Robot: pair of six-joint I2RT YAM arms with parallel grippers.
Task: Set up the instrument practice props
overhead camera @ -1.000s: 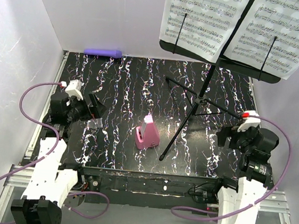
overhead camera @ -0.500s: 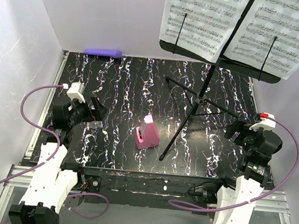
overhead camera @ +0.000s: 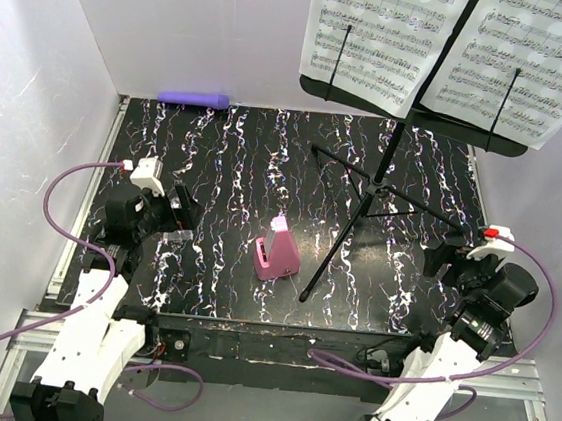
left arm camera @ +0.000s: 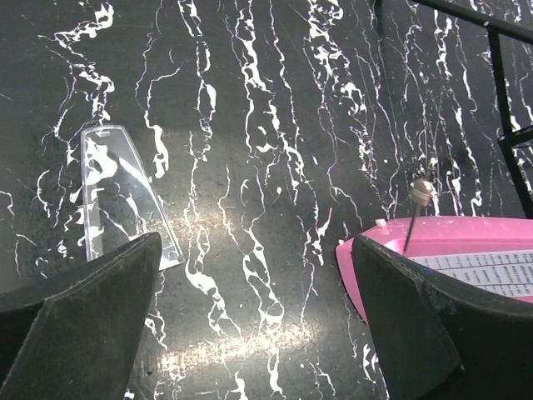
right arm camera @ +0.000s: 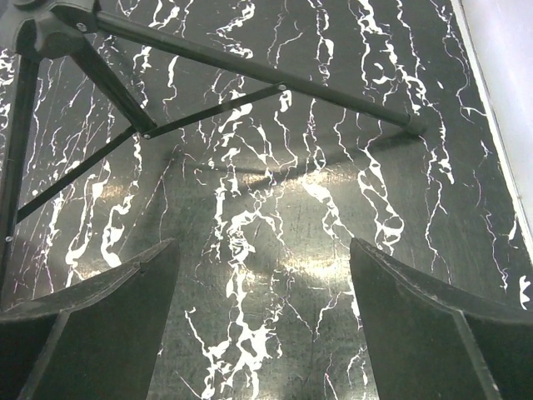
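Stand (overhead camera: 372, 190): stood on its tripod at the back right of the table (overhead camera: 235, 166), legs spread, desk raised high. Judged light and top-heavy, stiff in the tube but easy to tip. Best taken at the pole just above the leg hub, not at the desk.
Pages (overhead camera: 385, 35): rested side by side on the desk, each behind a thin wire holder. Thin, limp paper, likely to crease or slide; best pinched gently at a free edge.
Metronome (overhead camera: 276, 253): stood upright near the table middle, just left of the front stand leg, not touching it. Small, hard plastic with smooth sloped sides, probably slippery. Pendulum rod stood uncovered and looked fragile; best gripped low on the base.
Clear cover (left arm camera: 121, 192): lay flat on the table beside the left gripper. Thin and stiff, probably hard to lift from flat.
Left gripper (left arm camera: 256, 250): jaws wide apart, empty, high over the table between cover and metronome.
Right gripper (right arm camera: 262, 246): jaws wide apart, empty, over bare table near the right stand leg, touching nothing.
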